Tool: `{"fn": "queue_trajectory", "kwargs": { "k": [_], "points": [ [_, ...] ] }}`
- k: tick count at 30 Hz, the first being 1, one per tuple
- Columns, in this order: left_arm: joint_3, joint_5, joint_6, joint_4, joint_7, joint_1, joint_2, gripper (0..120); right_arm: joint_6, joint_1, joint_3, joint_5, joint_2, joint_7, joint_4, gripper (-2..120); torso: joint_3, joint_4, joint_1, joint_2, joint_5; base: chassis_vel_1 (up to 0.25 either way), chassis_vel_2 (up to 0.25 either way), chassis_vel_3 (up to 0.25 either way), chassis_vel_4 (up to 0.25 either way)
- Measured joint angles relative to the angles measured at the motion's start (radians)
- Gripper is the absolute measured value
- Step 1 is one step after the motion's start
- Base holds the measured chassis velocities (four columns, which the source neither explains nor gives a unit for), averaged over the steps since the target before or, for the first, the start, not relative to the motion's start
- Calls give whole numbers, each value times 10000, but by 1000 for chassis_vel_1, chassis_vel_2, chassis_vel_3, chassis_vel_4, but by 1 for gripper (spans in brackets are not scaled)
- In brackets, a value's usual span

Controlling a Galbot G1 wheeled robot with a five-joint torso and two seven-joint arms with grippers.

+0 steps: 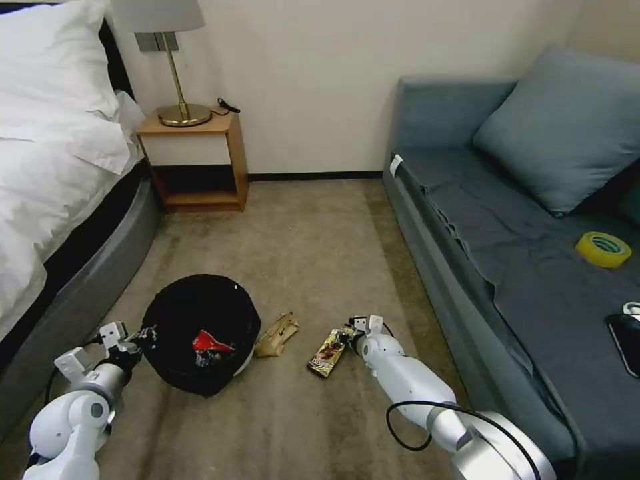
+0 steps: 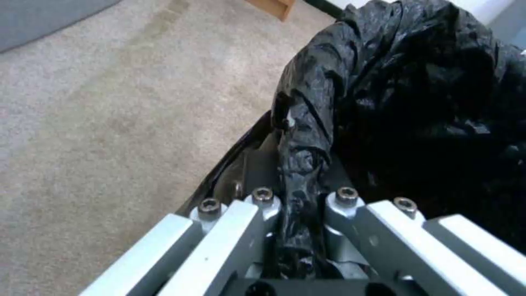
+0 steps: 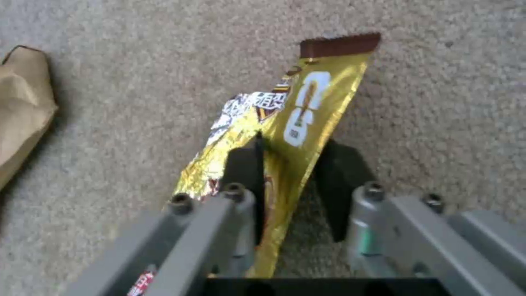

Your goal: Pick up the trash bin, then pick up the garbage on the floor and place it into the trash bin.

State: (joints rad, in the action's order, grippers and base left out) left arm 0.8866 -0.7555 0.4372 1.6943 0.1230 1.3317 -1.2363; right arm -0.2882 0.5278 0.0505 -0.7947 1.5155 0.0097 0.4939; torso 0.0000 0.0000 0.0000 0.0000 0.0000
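Observation:
The trash bin [image 1: 175, 319], lined with a crinkly black bag [image 2: 416, 94], stands on the carpet at lower left. A crumpled red-and-white wrapper [image 1: 212, 343] lies inside it. My left gripper [image 1: 142, 337] [image 2: 300, 181] is shut on the bin's bag-covered rim at its left side. A crumpled tan scrap [image 1: 277, 333] [image 3: 22, 102] lies just right of the bin. Further right lies the brown-gold snack wrapper [image 1: 329, 351] [image 3: 307, 107]. My right gripper [image 1: 351, 331] [image 3: 290, 152] is down at the carpet and open, one finger resting on the wrapper and the other on carpet beside it.
A bed [image 1: 47, 173] runs along the left and a grey sofa [image 1: 507, 253] along the right. The sofa seat holds a yellow tape roll [image 1: 603, 249] and a black phone [image 1: 627, 343]. A wooden nightstand [image 1: 195, 160] with a lamp stands at the back wall. Open carpet lies between.

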Motion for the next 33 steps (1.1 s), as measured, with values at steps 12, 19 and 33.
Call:
{"fn": "queue_trajectory", "kwargs": {
  "k": [12,19,33],
  "points": [
    [-83,-47,49,117,-55,-116,59,4,225,38,-22,-338,-205,169,574,0,1,2,0,-2,2,0,0,0,0],
    [-204,-95,100,140,-105,-255,86,4,159,146,-18,-1131,-800,895,2444,0,1,0,1,-2,1,0,0,0,0],
    [-564,-358,622,318,-326,-517,180,4,1227,-274,514,-1897,-1894,2714,8807,0,0,0,0,-1,-1,0,0,0,0]
  ]
}}
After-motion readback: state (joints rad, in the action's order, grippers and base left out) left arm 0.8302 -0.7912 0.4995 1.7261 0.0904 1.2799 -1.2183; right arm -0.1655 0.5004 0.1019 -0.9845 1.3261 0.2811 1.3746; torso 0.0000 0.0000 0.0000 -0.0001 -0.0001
